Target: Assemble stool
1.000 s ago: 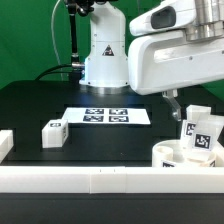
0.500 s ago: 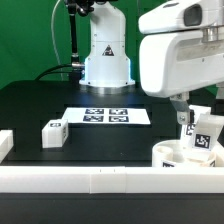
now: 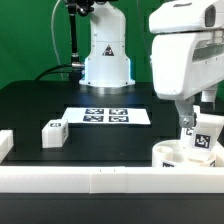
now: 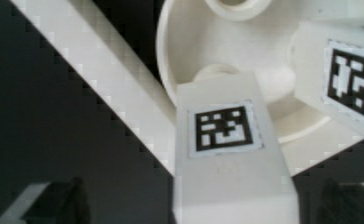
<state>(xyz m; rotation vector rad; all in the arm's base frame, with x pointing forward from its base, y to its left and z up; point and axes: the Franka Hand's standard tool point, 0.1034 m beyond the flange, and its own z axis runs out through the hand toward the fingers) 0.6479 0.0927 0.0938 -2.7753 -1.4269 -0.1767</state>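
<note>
Black table (image 3: 30, 100) carries everything. The white arm (image 3: 185, 50) leans over its 4 o'clock region in the exterior view, reckoned from the marker board (image 3: 105, 116) at the middle. Along 6 o'clock runs the border rail (image 3: 90, 180), likely there to keep loose parts from sliding off. The seat (image 3: 172, 156) lies flat just behind that rail, so it serves as the holder. Two legs stand up out of it, apparently in sockets, though the joints are hidden. The gripper (image 3: 190, 120) hangs over them with jaws spread wide, grasping nothing. The wrist view shows its fingers (image 4: 54, 200) well apart on either side of one tagged leg (image 4: 223, 130), not touching it, with the second leg (image 4: 348, 75) close by. A loose leg (image 3: 52, 132) waits at 8 o'clock, not yet fitted.
</note>
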